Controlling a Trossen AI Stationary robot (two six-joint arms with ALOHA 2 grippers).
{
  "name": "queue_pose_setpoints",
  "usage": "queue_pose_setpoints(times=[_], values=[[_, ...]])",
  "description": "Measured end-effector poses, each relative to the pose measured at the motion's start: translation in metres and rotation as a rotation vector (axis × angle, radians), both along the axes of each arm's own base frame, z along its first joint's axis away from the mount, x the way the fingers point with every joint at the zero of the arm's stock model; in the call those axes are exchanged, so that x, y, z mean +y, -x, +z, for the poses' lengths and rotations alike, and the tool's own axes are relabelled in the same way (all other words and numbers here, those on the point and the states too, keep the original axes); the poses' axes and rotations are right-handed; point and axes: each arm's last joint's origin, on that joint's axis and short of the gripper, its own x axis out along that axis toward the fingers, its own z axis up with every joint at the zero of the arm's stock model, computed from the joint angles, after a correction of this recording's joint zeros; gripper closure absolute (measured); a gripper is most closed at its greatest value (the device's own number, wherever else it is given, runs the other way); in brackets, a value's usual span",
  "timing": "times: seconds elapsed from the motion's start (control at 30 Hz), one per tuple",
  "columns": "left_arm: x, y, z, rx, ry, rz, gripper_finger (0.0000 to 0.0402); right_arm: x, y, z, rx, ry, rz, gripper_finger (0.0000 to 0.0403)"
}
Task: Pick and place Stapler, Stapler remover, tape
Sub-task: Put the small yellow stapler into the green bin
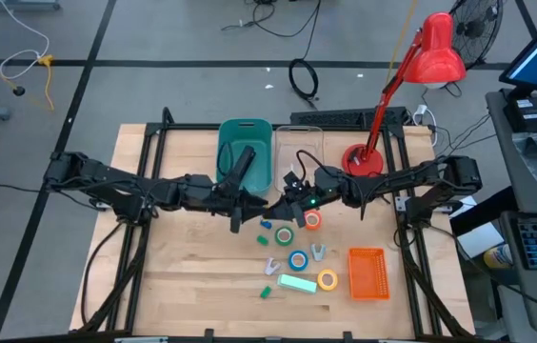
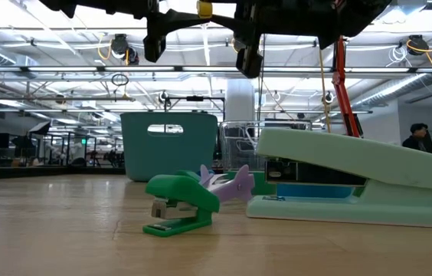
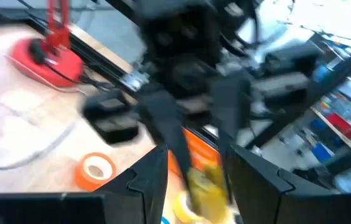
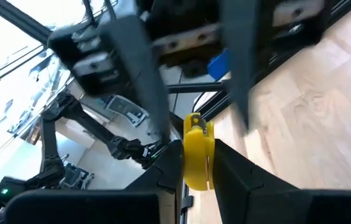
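- Wooden table (image 1: 192, 286): no Stapler appears to lie in the teal bin (image 1: 245, 129).
- Four tape rolls (image 1: 297, 259) lie loose mid-table, not yet placed.
- Right gripper (image 1: 292, 197) is clamped on a small yellow item (image 4: 197, 149), raised.
- Left gripper (image 1: 249, 203) is part-open opposite; likely a handover.

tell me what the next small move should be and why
Probably close the left gripper on the yellow piece: it sits between those open jaws in mid-air while the right gripper pinches it, which looks like a handover.
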Motion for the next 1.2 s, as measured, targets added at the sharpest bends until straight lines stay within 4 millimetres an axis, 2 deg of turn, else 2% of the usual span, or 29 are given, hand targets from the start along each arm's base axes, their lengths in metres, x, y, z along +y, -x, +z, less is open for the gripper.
queue_pose_setpoints(times=[1.2], values=[[-0.0044, 0.0004, -0.0007, 0.010, 0.041, -0.092, 0.0241, -0.0030, -0.0007, 0.0005, -0.004, 0.010, -0.077, 0.0354]])
